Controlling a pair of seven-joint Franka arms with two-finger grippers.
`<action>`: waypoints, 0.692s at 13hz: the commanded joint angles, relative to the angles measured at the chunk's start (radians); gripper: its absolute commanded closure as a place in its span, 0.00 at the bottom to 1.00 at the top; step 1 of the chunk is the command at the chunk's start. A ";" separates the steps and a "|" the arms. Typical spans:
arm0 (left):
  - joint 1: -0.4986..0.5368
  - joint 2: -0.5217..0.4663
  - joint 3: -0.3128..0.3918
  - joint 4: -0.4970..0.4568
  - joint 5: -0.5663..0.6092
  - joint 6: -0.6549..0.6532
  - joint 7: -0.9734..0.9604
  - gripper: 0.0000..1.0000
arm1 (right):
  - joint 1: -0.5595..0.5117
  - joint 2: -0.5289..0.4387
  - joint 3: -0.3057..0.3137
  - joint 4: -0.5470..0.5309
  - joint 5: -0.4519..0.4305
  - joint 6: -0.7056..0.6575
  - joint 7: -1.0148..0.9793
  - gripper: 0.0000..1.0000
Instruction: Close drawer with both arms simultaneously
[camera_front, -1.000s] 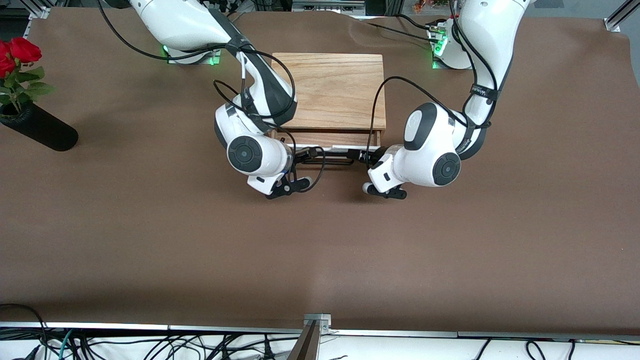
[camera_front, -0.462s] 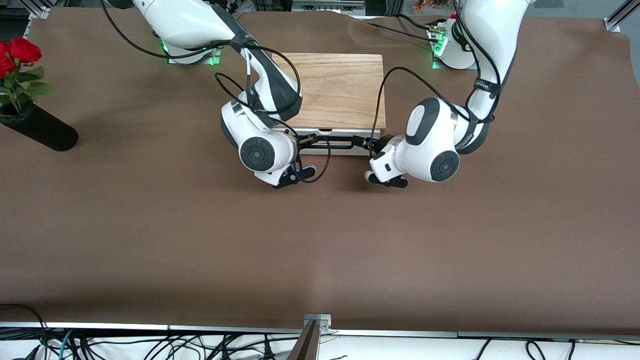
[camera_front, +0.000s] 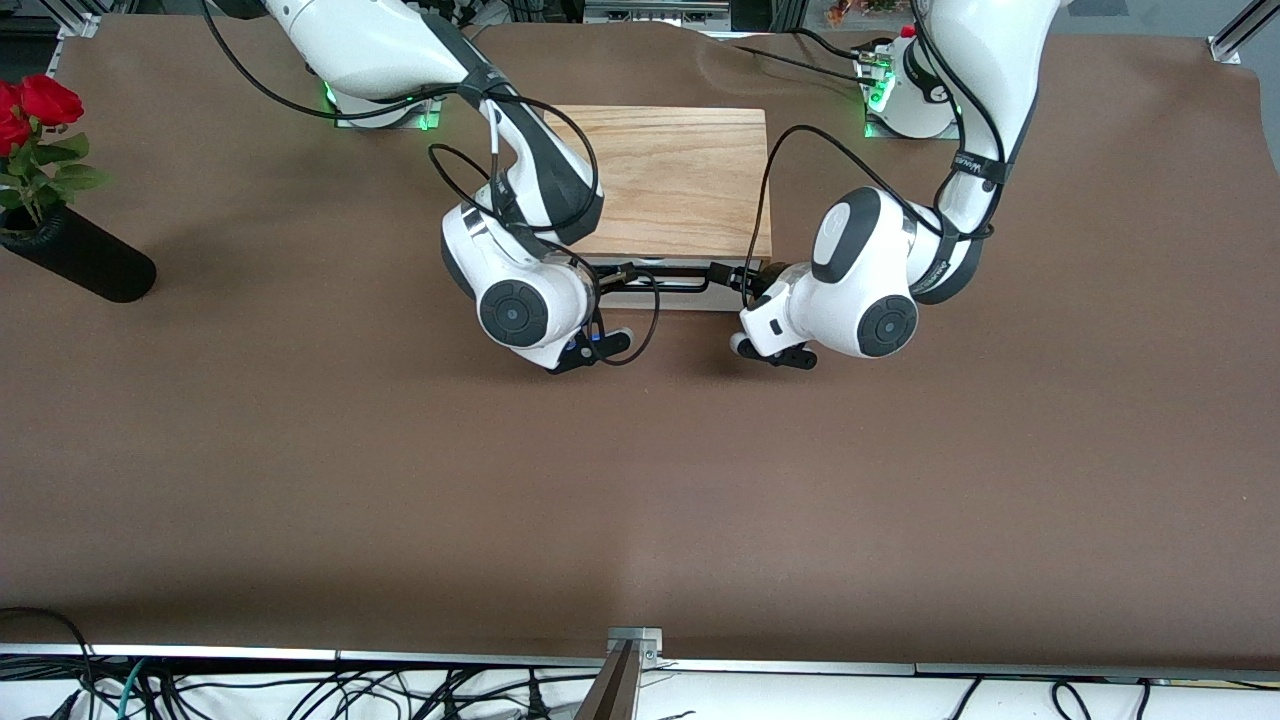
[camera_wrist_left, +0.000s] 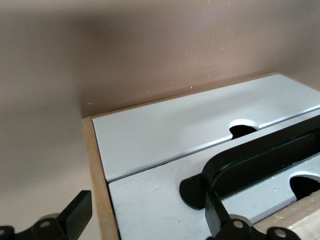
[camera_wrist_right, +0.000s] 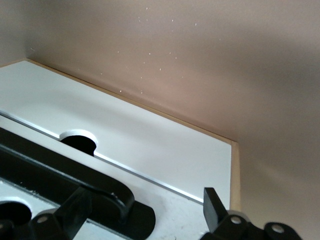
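The right gripper (camera_front: 622, 284) and left gripper (camera_front: 722, 281), both spread, straddle the ends of the black handle (camera_front: 668, 287) of the drawer (camera_front: 665, 297), which looks pushed home in the oak box (camera_front: 670, 180) mid-worktop. Further pushing risks shoving the box toward the bases, or skewing it if uneven.

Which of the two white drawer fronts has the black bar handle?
The upper front, where the left gripper and right gripper sit open; the lower front has only a half-round notch.
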 joint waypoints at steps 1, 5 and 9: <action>0.064 -0.029 0.001 0.052 0.018 -0.011 0.005 0.00 | -0.007 -0.007 0.008 0.027 0.036 -0.020 -0.001 0.00; 0.114 -0.142 0.006 0.046 0.072 0.024 -0.001 0.00 | -0.068 -0.007 0.006 0.131 0.033 -0.017 -0.008 0.00; 0.181 -0.357 0.004 0.014 0.313 0.042 0.008 0.00 | -0.071 -0.042 -0.075 0.160 -0.036 0.112 -0.016 0.00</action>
